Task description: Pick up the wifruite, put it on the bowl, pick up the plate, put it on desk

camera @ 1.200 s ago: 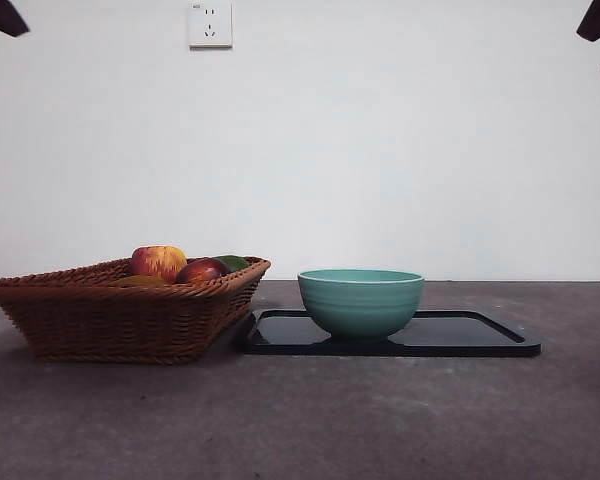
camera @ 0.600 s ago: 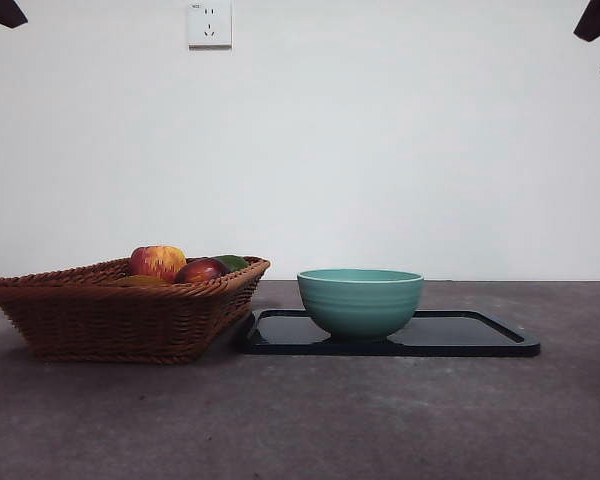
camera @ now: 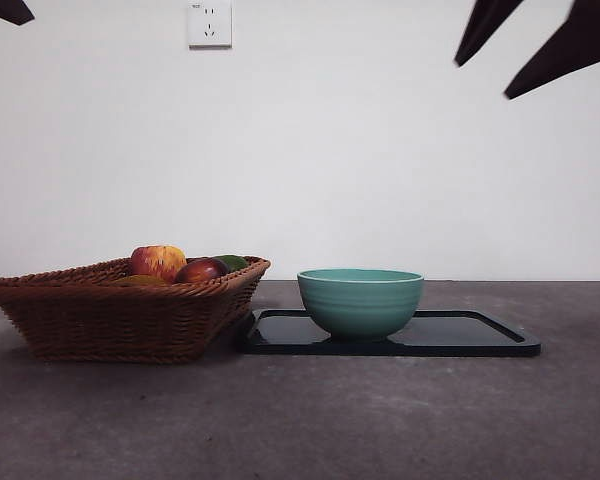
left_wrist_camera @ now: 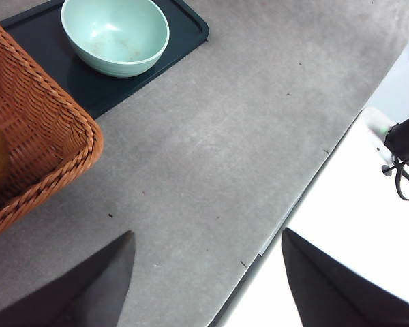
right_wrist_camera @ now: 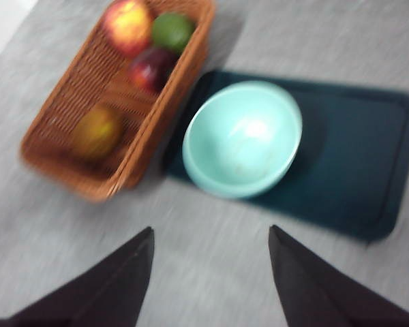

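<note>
- Front view: the worktop [camera: 310, 420] carries what it did a second ago, a wicker basket [camera: 120, 320] with a dark tray [camera: 480, 335] just beside it, neither shifted.
- The bowl [camera: 360, 300] stands empty on the tray's basket end, unmoved.
- The right gripper [camera: 525, 45] is the one change: from a black tip in the top corner it has swung in, large and dark, high above the tray, jaws spread and empty.
- The left gripper [left_wrist_camera: 204, 286] waits well off to the side, jaws also spread with nothing between them.
- The apple [right_wrist_camera: 128, 24], a dark red fruit [right_wrist_camera: 151, 68] and a green one [right_wrist_camera: 172, 28] sit at one end of the basket.
- The kiwifruit [right_wrist_camera: 95, 131] lies alone nearer the other end, untouched; the right arm's advance is likely toward the bowl.
</note>
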